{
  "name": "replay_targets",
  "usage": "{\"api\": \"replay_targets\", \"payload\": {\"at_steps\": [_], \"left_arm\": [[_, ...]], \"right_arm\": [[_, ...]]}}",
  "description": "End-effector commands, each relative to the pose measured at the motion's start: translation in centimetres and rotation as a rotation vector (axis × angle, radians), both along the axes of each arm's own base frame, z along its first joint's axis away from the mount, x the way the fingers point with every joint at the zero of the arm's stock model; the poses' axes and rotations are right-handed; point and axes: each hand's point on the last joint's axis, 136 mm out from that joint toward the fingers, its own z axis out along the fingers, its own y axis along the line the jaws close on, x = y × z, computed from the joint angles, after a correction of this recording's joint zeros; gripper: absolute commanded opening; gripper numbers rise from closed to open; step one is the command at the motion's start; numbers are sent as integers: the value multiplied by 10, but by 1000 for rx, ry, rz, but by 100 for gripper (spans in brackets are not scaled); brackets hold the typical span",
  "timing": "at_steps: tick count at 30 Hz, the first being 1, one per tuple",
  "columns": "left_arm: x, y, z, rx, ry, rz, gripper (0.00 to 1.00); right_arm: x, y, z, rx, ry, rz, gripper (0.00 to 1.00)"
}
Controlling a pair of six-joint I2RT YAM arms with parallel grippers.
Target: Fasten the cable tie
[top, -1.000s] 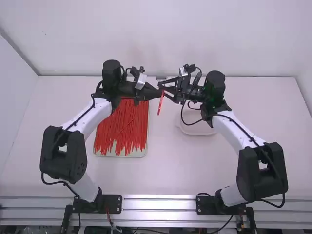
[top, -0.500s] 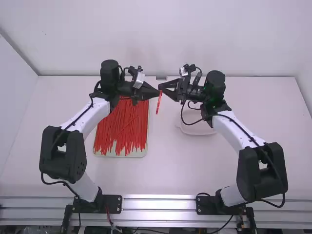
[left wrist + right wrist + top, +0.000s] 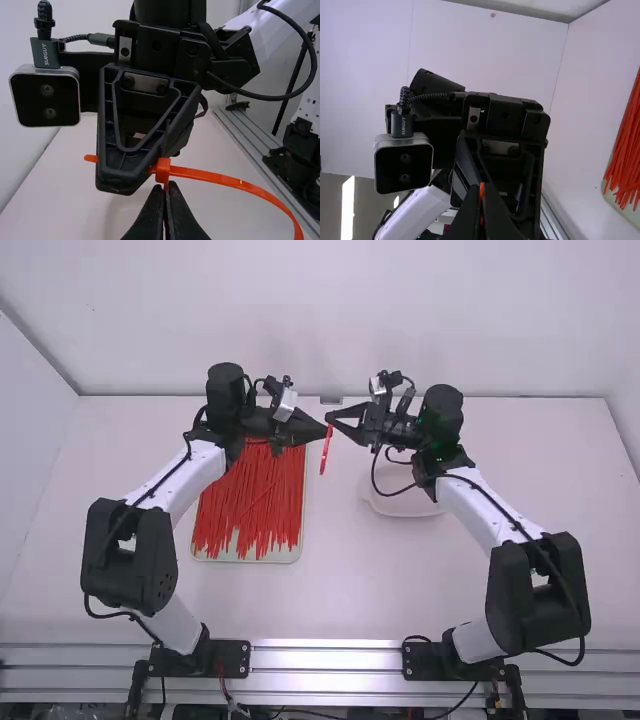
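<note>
Above the far middle of the white worktop [image 3: 560, 540], a thin orange plastic cable tie [image 3: 215, 177] is held between the two arms. It is pinched right at its square head [image 3: 161, 170] by the left end effector [image 3: 163, 192], whose fingers are closed tight on it, so that the head is kept steady as an anchor. The short tail end is clamped in the right end effector [image 3: 479, 202], closed narrow with a sliver of orange seen between its fingers. The rest of the strap is left free to curve away and hang down. Held this way, the tail seems already threaded, and a pull apart is judged to be what tightens the loop. A flat beige tray [image 3: 290, 556] of spare red ties [image 3: 250, 502] is set under the left arm, well apart from the held tie
</note>
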Motion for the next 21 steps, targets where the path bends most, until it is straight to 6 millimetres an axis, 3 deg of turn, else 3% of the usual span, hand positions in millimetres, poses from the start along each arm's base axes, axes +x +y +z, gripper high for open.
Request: {"api": "replay_targets", "payload": {"at_steps": [1, 21], "left_arm": [[-5, -1, 2, -5, -4, -19, 2], [-14, 0, -14, -3, 47, -47, 2]], "right_arm": [[-3, 4, 4, 1, -14, 22, 0], [-3, 4, 4, 2, -14, 21, 0]]}}
